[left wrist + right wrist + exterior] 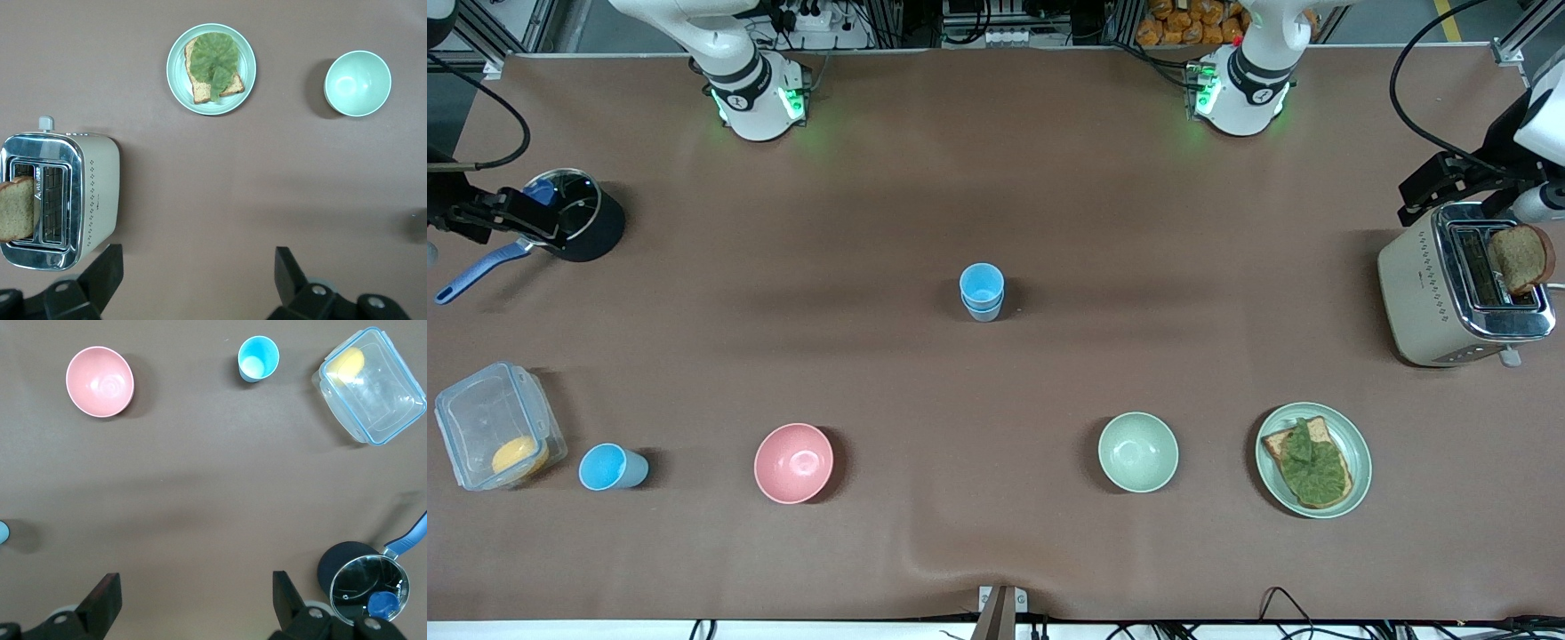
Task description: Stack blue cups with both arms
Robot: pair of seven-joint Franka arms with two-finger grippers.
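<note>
Front view shows the brown bench [996, 178] with two stacked blue cups [982, 292] at its middle, well apart from both pincers. Over the toaster [1458, 298] hangs the left pincer [197, 280], jaws wide and empty. The right pincer [193, 603], equally wide and empty, hangs beside the pot [363, 583]. A single blue cup [609, 468] stands between the clear box [494, 427] and the pink bowl [793, 462].
</note>
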